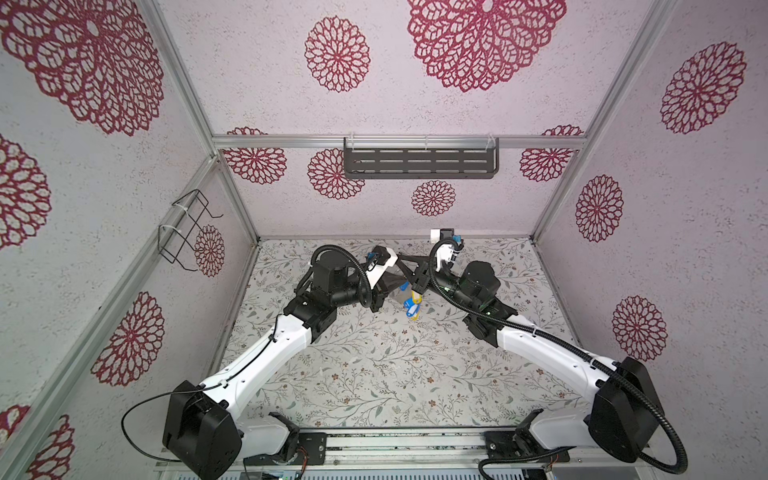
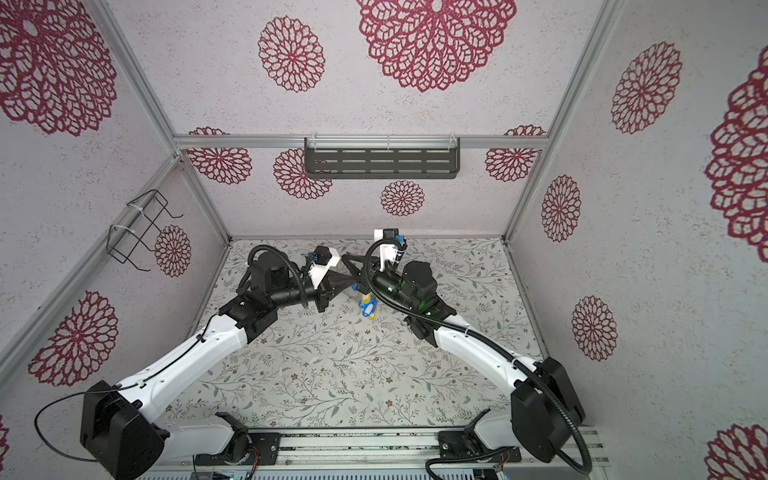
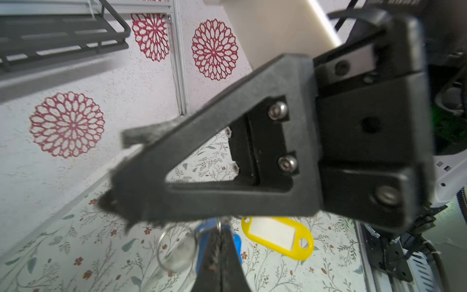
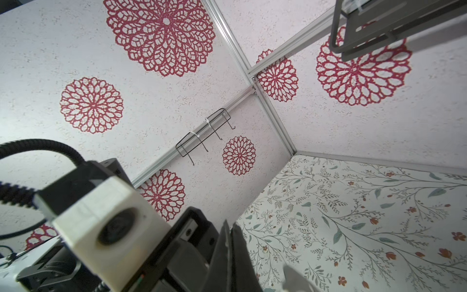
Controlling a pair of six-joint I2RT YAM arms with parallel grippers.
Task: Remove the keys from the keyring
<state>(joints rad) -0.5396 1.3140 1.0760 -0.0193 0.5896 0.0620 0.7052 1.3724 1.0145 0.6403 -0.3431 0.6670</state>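
- Keys (image 1: 411, 305) hang as a small blue and yellow bunch at the middle of the table (image 1: 374, 374), towards its far side and just on the near side of where the two arms meet. Whether the bunch touches the table I cannot tell.
- The left gripper (image 3: 219, 230) has its jaws pressed together. A small silver loop sits at their tip and a blue tag (image 3: 202, 233) shows on both sides, so it looks clamped on the keys at their top end.
- The yellow tag (image 3: 278, 237) lies free just beside that grip.
- I take the blurred silver ring next to the left fingers for the keyring (image 3: 159, 252).
- The right gripper (image 4: 231, 232) also has its jaws together, with nothing visibly between them. It crosses on the far side of the bunch, with its tips pointing left past it.
- The tags' long axes run roughly far to near, trailing towards the near edge.
- The left arm is the one on the bunch. In my judgement the right would have to open and come round to the near side to take a tag.
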